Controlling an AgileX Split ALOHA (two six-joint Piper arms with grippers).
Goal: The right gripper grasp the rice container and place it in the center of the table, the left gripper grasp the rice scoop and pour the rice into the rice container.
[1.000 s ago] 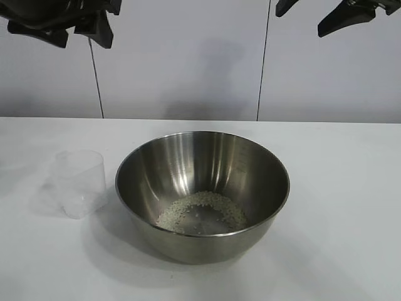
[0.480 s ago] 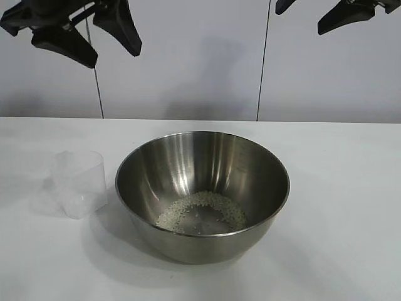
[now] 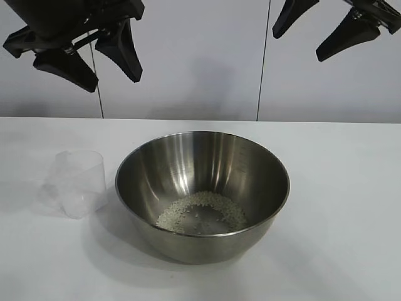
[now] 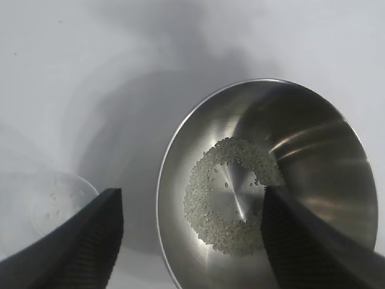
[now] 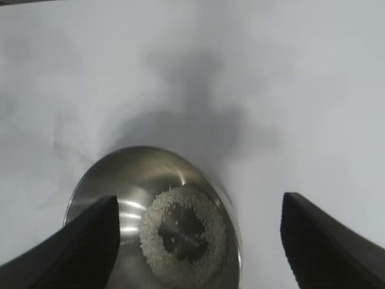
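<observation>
No brand or label can be made out on any item. Faint graduation marks are seen on the inner wall of the rice container (image 3: 202,194), upper right, but are too small to be read.

The rice container is a wide, round, shiny steel bowl w/ a thin rolled rim; it is stood upright at approx. the centre of the table (image 3: 351,207). Streaked reflections are shown on its inner wall. The rice (image 3: 202,212) is lain on the bowl's bottom as a loose ring of pale grains, w/ a bare metal patch in the middle, seen most clearly in the left wrist view (image 4: 231,195) and the right wrist view (image 5: 183,232).

The rice scoop (image 3: 78,183), a small clear plastic cup, is stood upright on the table just beside the bowl, on the left arm's side, apart from it. It looks nearly empty; only a few specks are seen on its base in the left wrist view (image 4: 57,201).

The left pincer (image 3: 94,53) is held high above the table, over the scoop-to-bowl area, released, w/ its black wedge fingers spread and nothing between them. The right pincer (image 3: 319,28) is held high on the other side, above and behind the bowl, likewise released and empty.
</observation>
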